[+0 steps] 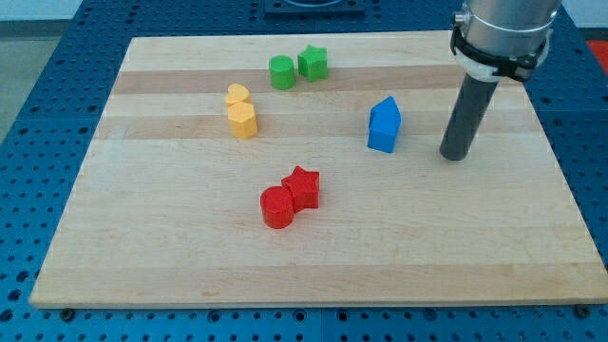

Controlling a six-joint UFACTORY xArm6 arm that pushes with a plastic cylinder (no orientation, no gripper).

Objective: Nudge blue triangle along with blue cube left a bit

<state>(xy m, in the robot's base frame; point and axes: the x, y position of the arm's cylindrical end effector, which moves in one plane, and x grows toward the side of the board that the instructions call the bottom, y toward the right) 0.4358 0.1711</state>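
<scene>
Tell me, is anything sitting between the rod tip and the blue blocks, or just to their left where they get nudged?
Nothing visible. My tip stands to the view's right of the blue blocks, with bare board between them. Immediately left of them the board is also bare; the yellow blocks lie much farther left.

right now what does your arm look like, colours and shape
No jaws: my arm ends in a straight dark grey round rod, flat at my tip. Above it sits a wider silver-grey cylindrical housing with a black ring and a thin white band beneath. No cables or markings show.

Pale wooden board point(313, 266) on blue perforated table point(38, 142).
</scene>
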